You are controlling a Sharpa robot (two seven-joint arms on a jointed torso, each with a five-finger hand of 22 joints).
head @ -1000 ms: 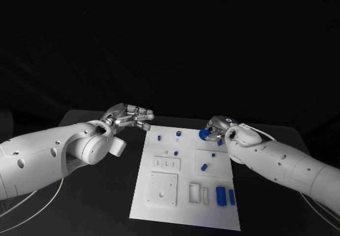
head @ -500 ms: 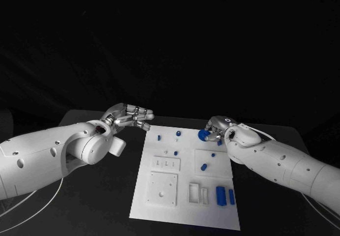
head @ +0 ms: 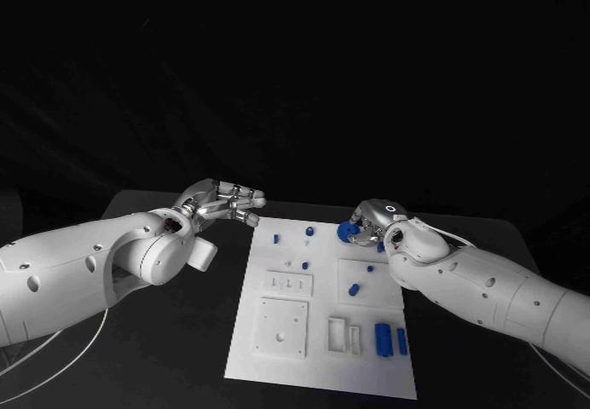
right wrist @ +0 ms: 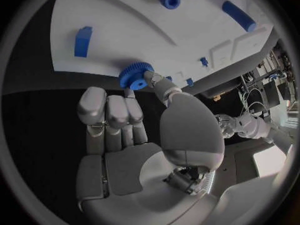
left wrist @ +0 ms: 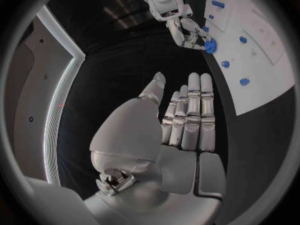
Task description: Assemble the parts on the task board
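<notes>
A black table point(head: 172, 341) sits in a very dark room, its far side lost in blackness. A pale lit strip point(left wrist: 59, 102) curves along a grey wall panel (bent by the lens). Cluttered shelving point(right wrist: 265, 70) stands near a bright window point(right wrist: 272, 160).

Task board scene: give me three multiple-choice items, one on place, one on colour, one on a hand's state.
1. Where is the left hand?
A. off the board's far left corner
B. over the board's near edge
C. on the right arm

2. What colour is the gear in the right hand?
A. grey
B. blue
C. white

3. The left hand is:
A. holding a part
B. empty, fingers extended
C. pressing the board

Key: 1 A, the head view shows it beside the far left corner. 2 B, the right wrist view shows a blue toothed wheel. 3 B, the left wrist view shows bare extended fingers.
</notes>
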